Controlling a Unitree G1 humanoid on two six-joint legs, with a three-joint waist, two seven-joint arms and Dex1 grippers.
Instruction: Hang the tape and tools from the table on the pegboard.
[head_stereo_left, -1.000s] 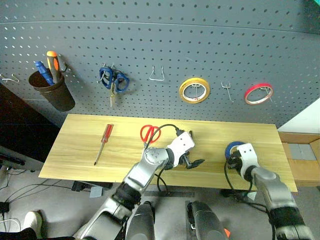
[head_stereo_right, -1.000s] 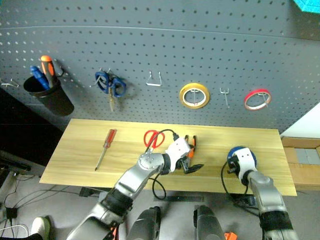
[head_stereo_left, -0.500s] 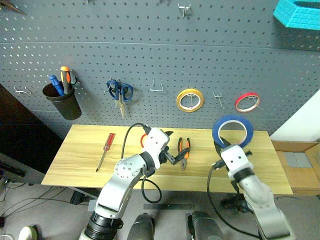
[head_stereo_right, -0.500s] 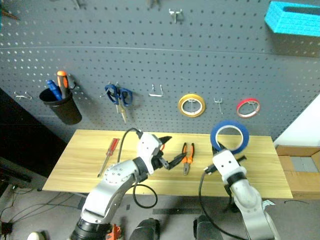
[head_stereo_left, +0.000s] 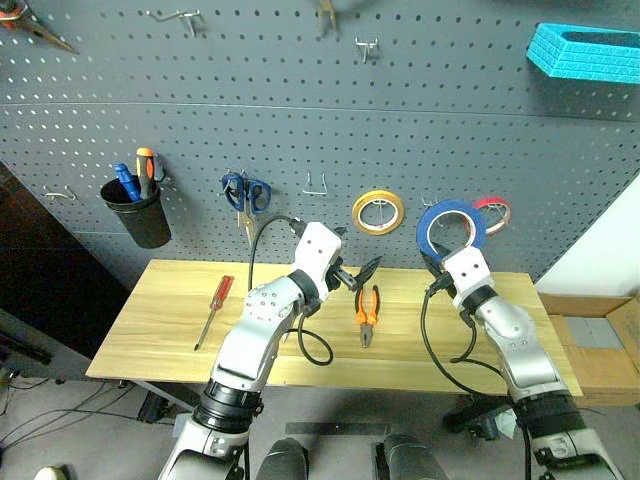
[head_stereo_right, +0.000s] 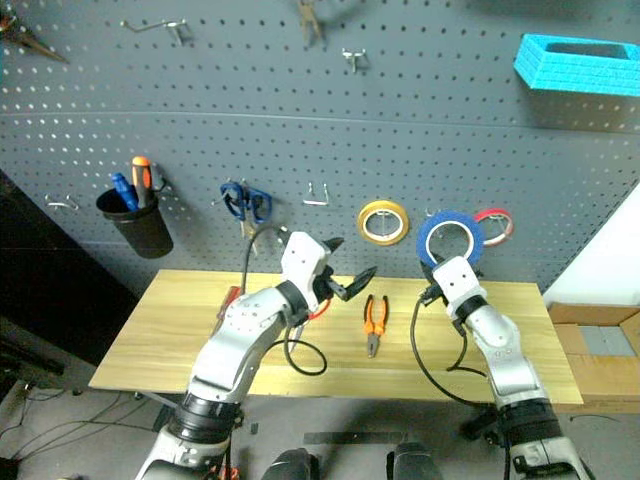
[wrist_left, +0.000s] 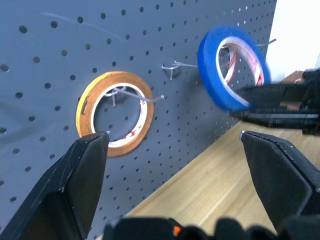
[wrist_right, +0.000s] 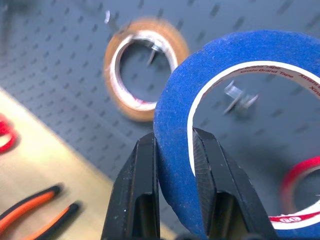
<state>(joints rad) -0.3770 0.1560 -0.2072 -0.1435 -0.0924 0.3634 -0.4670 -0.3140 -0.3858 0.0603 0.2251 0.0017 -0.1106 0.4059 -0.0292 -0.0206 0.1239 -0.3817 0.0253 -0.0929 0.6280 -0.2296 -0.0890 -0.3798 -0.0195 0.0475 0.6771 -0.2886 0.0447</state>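
Right tool (wrist_right: 172, 150) pinches the tape (head_stereo_left: 451, 229) before the pegboard (head_stereo_left: 300, 120); left tool (head_stereo_left: 352, 272) gapes above the table (head_stereo_left: 160, 320).

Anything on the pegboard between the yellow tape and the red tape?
A small bare metal hook; the blue tape, held in the right claw, hangs just before it, as both wrist views show.

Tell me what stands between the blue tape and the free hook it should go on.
Nothing visible does. The right gripper holds the blue tape upright before the pegboard, and the bare hook shows through its opening, between the yellow tape and red tape.
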